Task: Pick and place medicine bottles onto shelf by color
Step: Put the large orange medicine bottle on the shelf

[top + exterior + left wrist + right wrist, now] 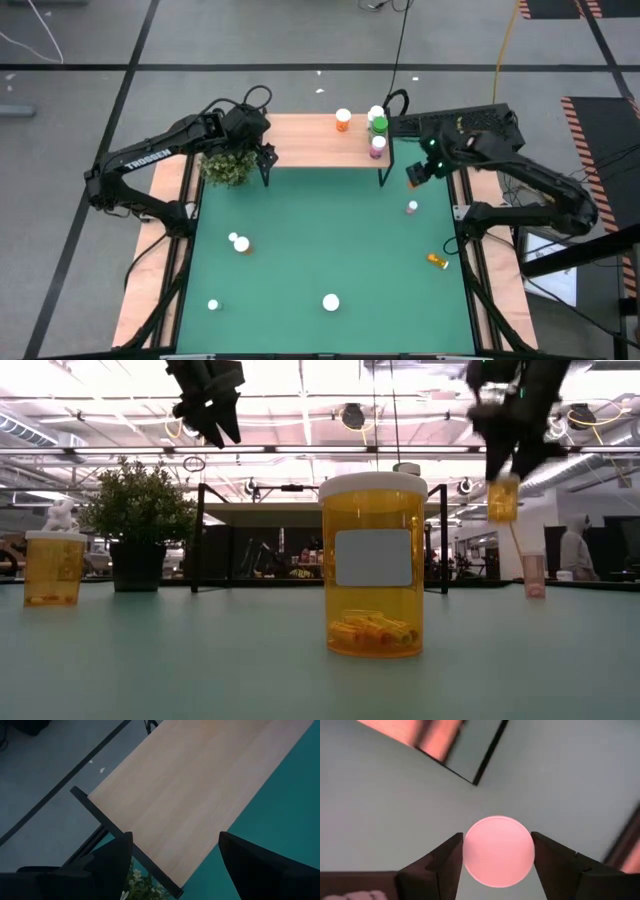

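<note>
Bottle (503, 499), orange, gripped aloft by right pincer (417, 174) near shelf (310, 140) corner, its body hidden beneath cap in wrist view; left pincer (172, 857) wide above shelf.

three bottles (376, 124) on shelf (300, 140) right end, plant (226, 165) left

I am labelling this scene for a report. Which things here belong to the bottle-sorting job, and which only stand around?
Belonging to the job:
- shelf, carrying three bottles: orange, green-capped, pink
- orange bottle held in the right gripper
- bottles on the green mat, such as the pink one and the lying orange one
- left gripper, open over the shelf

Only standing around:
- plant
</note>
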